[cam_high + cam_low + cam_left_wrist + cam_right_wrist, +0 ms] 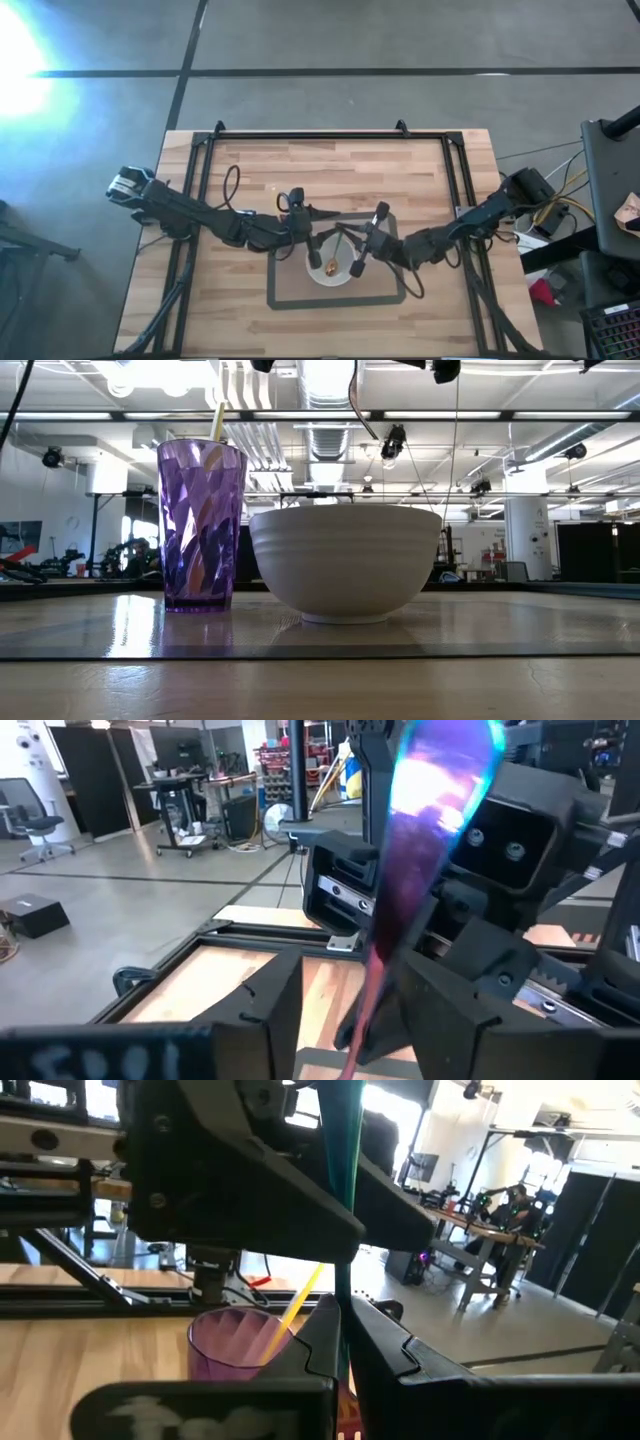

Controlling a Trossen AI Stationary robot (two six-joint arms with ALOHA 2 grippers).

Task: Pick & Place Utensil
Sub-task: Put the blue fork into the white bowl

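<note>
**Ana:** Between the left gripper's point(385, 990) dark fingers, seen from its wrist, stands a purple utensil point(420, 870), not yet pinched, with the broad glossy end rising clear above. It looks like thin shiny metal: light, fairly stiff, slick enough to pivot if the pinch is loose.

**Ben:** And the right gripper point(342, 1330)?

**Ana:** Its fingers are closed almost to touching on the same utensil point(340, 1140), green from this side and held on the shaft. A hold nearer the middle would likely swing less.

**Ben:** Where would it go?

**Ana:** A purple faceted cup point(201, 525) already has a yellow stick point(215, 420) leaning in it; just beside it sits a white bowl point(345, 560). Overhead, both grippers hang close over the bowl, on a grey mat point(285, 295) mid-table.

**Ben:** Room to move?

**Ana:** Tight in the centre: the grippers are near each other, and the cup's mouth is narrow, partly taken by the stick. It looks tippable. The wooden table point(250, 160) is open around them.
</note>
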